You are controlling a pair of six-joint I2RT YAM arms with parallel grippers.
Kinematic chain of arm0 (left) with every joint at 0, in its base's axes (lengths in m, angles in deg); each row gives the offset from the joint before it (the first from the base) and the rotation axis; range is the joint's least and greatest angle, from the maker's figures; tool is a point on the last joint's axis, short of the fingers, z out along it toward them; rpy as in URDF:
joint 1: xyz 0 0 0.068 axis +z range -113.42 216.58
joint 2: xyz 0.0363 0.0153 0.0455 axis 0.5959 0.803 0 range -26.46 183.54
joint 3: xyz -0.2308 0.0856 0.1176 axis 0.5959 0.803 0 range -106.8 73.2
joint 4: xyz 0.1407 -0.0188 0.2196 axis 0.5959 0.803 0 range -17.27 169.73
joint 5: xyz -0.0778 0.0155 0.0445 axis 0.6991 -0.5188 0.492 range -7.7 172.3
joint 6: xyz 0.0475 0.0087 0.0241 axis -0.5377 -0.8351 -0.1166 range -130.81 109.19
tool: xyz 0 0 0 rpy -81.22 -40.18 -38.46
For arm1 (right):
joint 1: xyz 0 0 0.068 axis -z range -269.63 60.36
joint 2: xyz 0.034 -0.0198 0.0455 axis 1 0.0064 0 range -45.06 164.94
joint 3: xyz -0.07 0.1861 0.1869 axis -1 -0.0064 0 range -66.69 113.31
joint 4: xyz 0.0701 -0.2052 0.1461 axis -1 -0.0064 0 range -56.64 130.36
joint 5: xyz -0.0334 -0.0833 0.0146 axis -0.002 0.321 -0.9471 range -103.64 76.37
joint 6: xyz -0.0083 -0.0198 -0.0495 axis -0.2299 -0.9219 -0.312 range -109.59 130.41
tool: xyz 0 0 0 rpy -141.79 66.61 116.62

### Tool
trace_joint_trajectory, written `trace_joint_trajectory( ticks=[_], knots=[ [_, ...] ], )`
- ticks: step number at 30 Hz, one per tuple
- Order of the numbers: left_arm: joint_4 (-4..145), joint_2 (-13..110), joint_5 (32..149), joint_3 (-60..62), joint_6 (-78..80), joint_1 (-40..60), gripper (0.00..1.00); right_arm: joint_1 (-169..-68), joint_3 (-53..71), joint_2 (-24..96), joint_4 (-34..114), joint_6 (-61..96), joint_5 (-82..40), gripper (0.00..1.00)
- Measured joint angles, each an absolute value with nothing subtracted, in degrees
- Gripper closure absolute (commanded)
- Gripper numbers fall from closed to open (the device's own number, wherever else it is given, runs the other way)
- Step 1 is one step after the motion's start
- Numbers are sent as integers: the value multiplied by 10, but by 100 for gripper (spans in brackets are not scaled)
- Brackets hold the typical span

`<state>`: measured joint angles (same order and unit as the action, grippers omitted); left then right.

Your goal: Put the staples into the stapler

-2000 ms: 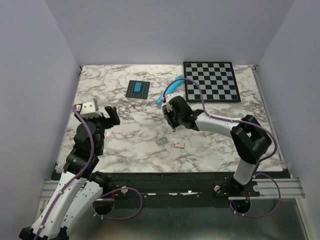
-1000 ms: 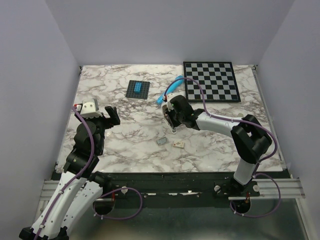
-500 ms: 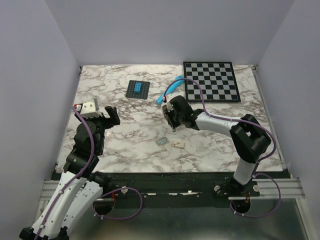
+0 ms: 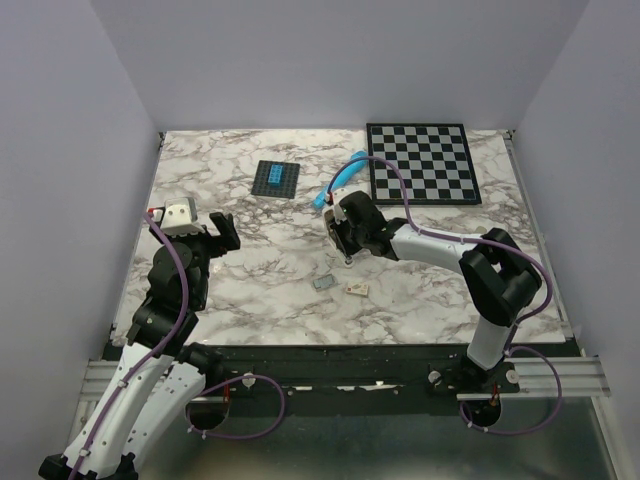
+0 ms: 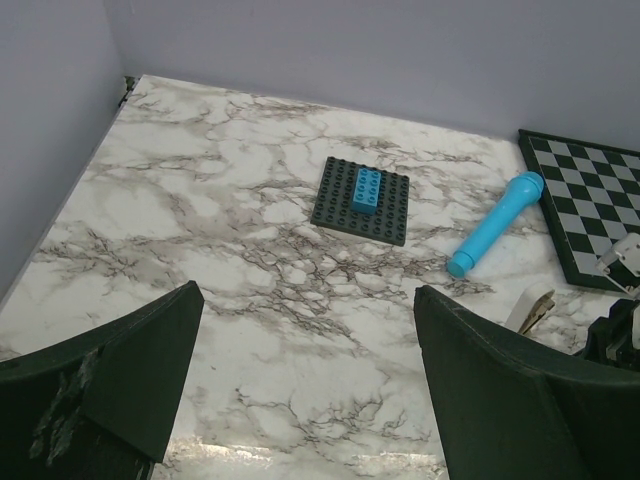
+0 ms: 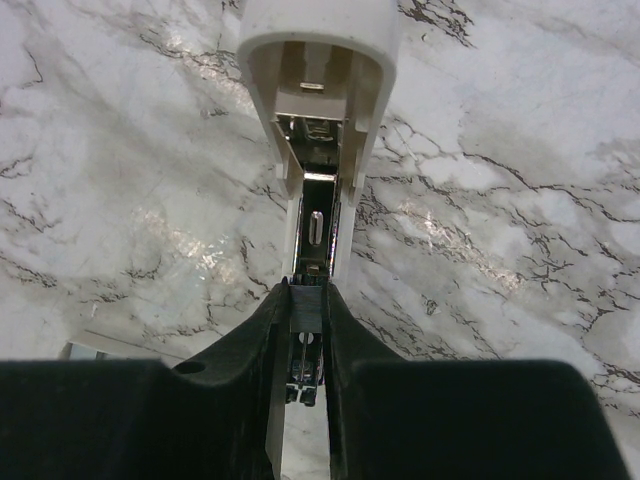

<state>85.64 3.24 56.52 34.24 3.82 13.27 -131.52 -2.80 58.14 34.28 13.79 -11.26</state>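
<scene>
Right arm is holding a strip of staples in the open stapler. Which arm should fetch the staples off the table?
Left, probably. The right gripper is shut on a strip of staples in the open stapler, so it is occupied. The left gripper is open and empty above the table, and the staples lie loose on the marble between the two arms.

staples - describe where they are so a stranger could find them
Start at the checkerboard at the far right and come nearer, past the stapler under the right gripper. Two tiny bits lie there: the staples are the grey flat block, left of the tan scrap.
</scene>
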Motion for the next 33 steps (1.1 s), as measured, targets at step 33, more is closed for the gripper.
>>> trace_joint_trajectory(
  ticks=[33],
  knots=[
    [856, 32, 574, 342, 38, 134, 6, -1289, 0, 580, 331, 157, -112, 59]
  ],
)
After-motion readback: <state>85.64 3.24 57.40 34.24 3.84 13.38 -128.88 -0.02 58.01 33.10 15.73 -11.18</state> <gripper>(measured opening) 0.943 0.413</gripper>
